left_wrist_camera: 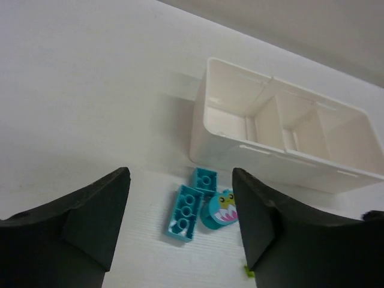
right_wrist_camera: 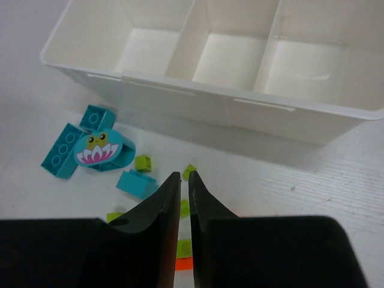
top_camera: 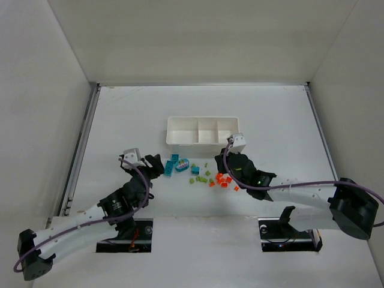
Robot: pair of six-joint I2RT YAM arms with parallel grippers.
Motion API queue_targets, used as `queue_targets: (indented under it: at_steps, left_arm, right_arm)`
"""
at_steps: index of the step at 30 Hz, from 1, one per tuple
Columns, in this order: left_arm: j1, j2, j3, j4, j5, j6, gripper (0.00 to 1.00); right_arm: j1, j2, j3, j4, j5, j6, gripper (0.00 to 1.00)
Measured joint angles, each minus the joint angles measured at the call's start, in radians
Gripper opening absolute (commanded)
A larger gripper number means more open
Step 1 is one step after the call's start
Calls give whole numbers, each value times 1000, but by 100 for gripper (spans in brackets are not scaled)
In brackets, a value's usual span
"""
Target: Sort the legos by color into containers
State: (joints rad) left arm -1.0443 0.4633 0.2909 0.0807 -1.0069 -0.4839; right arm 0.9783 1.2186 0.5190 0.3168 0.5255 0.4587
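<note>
Since the legos [top_camera: 203, 175] all lie on the bench [top_camera: 120, 114] just in front of the empty tray [top_camera: 186, 140], sorting looks barely begun. The left gripper [top_camera: 157, 164] gapes over the teal ones [left_wrist_camera: 187, 213], holding nothing; next it must drop and pinch one. The right gripper [right_wrist_camera: 180, 177] is closed tight.

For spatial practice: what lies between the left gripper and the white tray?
Teal bricks and a round frog piece, shown in the left wrist view.

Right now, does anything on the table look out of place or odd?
Only one thing: a round teal frog-printed piece sits among the teal bricks, unlike the plain blocky ones. The tray stands upright, all compartments empty.
</note>
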Motion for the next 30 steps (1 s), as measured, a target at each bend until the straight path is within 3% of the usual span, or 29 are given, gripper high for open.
queue_targets:
  at_steps: [1,3,8,12,20,30]
  left_arm:
    - [37,10,5,-1,26,-2,29]
    - [116,39,20,-16,93,3,23]
    - [283,124,67,-130,274,-52,37]
    - [273,152,65,-208,372,-103,48]
    - [106,384,71,-221,384,-151,53]
    - [109,626,112,-137,360,-143,57]
  right_arm:
    - [-13,-1,2,-5,-8,-5,16]
    - [-37,-1,11,-22,-19,-19,20]
    - [-69,-8,23,-22,-41,-58,47]
    - [-103,-8,11,0,-52,-70,59]
    - [-106,-9,-18,15,-68,-74,62]
    - [-92,0,-25,37,-75,-75,62]
